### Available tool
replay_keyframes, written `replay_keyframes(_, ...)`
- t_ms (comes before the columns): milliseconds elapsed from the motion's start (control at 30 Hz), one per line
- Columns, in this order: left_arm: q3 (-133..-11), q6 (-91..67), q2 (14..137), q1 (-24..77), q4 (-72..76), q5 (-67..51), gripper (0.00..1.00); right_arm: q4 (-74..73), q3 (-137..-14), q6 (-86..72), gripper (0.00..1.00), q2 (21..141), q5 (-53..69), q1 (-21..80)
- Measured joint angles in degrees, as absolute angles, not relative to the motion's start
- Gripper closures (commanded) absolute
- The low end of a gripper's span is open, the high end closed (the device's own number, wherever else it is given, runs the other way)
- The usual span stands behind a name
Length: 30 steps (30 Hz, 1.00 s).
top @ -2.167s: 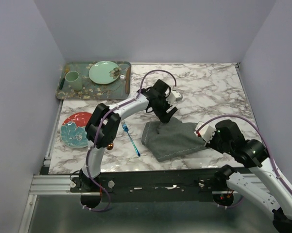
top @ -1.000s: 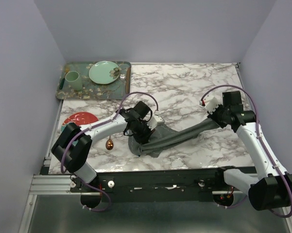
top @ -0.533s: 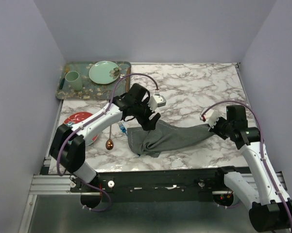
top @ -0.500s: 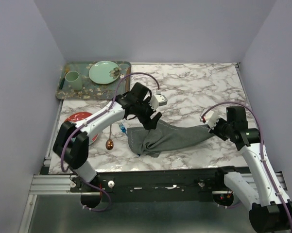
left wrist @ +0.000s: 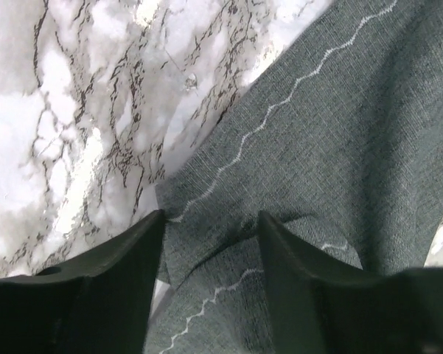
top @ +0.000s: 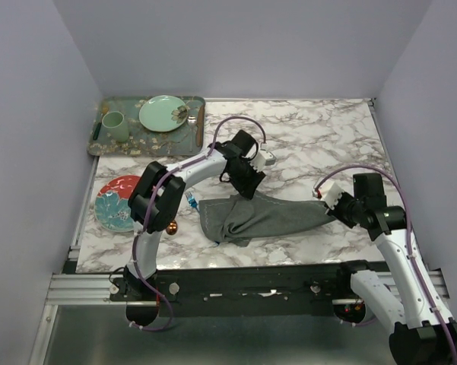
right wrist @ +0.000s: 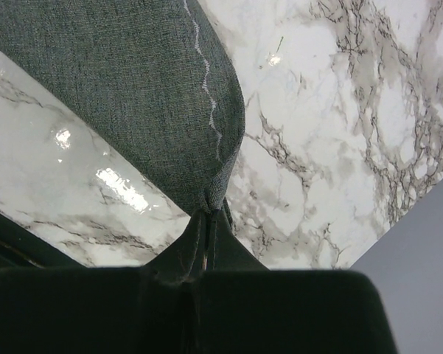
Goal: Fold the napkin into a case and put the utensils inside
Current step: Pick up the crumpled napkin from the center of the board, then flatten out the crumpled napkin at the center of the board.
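The dark grey napkin [top: 266,217] lies loosely bunched along the marble table, wider at its left end. My left gripper [top: 249,188] hovers open over its upper edge. In the left wrist view its fingers [left wrist: 110,287] straddle a folded corner of the napkin [left wrist: 339,133] without pinching it. My right gripper [top: 327,207] is shut on the napkin's right corner; the napkin [right wrist: 133,96] tapers into the right gripper [right wrist: 210,214]. The blue fork [top: 190,201] peeks out left of the cloth. The copper spoon [top: 172,226] lies mostly hidden behind the left arm. No case is in view.
A red and teal plate [top: 115,204] sits at the table's left edge. The patterned green tray [top: 106,144] at the back left holds a pale green plate [top: 162,112] and a cup [top: 114,125]. Walls close in the table on three sides.
My left gripper has started to close and moved down towards the napkin. The cloth has settled lower onto the table. My right gripper has kept its hold on the corner and shifted slightly.
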<state>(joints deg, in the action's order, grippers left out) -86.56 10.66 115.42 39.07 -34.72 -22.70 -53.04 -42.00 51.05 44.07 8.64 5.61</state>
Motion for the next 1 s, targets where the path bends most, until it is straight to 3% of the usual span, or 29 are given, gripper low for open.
replay_keyframes(167,-91.0,9.3,119.1,39.1,-36.6,-23.2,1.0,-53.0,-42.0,49.3,0.99,44.4,8.4,5.6)
replay_keyframes(367,-95.9,8.8,119.2,38.6,-38.7,-23.4,1.0,-53.0,-44.1,47.4,0.99,44.4,6.4,5.5)
replay_keyframes(533,-99.1,6.5,111.8,35.1,-38.6,-23.0,1.0,-52.0,-50.3,46.0,0.99,46.0,3.8,2.6)
replay_keyframes(700,-104.5,4.3,102.5,30.6,-36.0,-23.2,1.0,-49.4,-64.1,42.8,0.99,53.1,4.2,-2.4)
replay_keyframes(1000,-111.2,4.1,92.6,32.7,-32.7,-19.4,1.0,-45.9,-92.2,40.1,0.99,61.8,5.3,-4.5)
